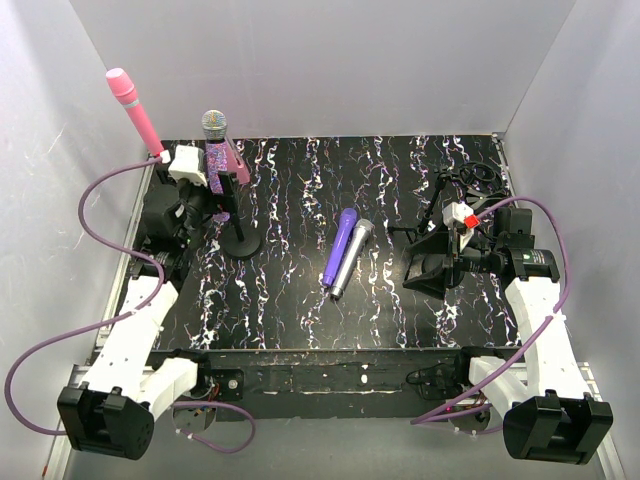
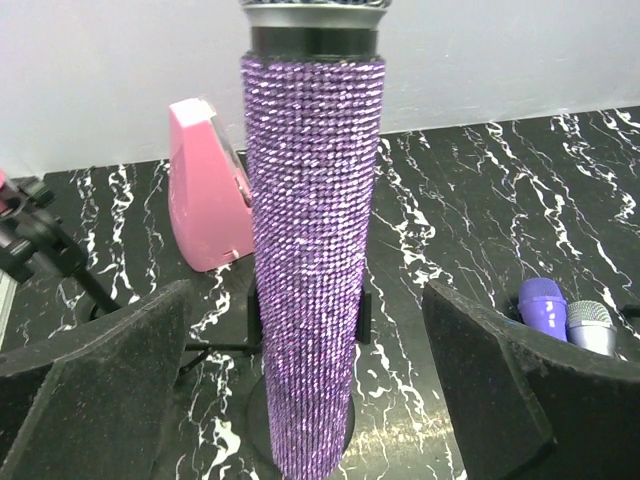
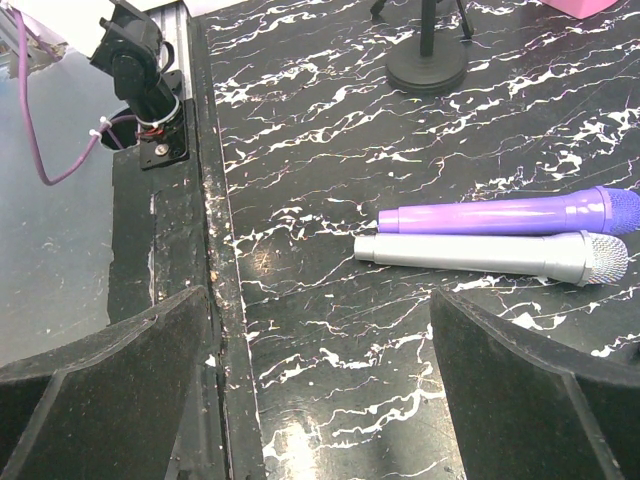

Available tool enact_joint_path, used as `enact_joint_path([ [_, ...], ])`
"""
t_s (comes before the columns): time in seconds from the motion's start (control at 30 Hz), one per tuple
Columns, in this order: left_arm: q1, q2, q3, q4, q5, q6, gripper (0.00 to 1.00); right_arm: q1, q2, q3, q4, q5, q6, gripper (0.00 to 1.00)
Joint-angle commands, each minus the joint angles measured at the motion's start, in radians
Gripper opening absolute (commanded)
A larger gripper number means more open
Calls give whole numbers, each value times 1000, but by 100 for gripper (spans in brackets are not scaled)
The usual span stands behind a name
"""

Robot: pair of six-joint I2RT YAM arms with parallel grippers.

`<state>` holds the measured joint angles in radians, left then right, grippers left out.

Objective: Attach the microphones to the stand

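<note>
Plainly, left tool [image 2: 310, 395] and right tool [image 3: 320, 390] gape empty over the black marbled tabletop [image 1: 290, 300], white walls [image 1: 320, 60] around.

A pink wedge block [image 2: 205, 190] is seen beyond the left gripper [image 2: 310, 400], left of its midline, stood upright on the desk [image 2: 480, 200] near the white back wall [image 2: 100, 80]. The desk is black with white marbling. A scuffed black edge strip [image 3: 170, 250] is seen ahead-left of the right gripper [image 3: 320, 390].
</note>
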<state>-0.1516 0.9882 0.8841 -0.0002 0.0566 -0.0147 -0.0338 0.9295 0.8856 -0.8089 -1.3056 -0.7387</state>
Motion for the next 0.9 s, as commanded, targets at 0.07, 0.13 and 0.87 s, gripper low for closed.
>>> enact_joint_path([
  [0.07, 4, -69, 39, -113, -104, -21, 98, -9, -6, -4, 17, -23, -2, 98],
  [0.13, 4, -83, 42, -142, -115, -31, 98, -9, -9, -2, 16, -20, -2, 98],
  [0.87, -23, -253, 105, -543, -120, -203, 98, -12, -15, 38, -249, 68, -238, 98],
])
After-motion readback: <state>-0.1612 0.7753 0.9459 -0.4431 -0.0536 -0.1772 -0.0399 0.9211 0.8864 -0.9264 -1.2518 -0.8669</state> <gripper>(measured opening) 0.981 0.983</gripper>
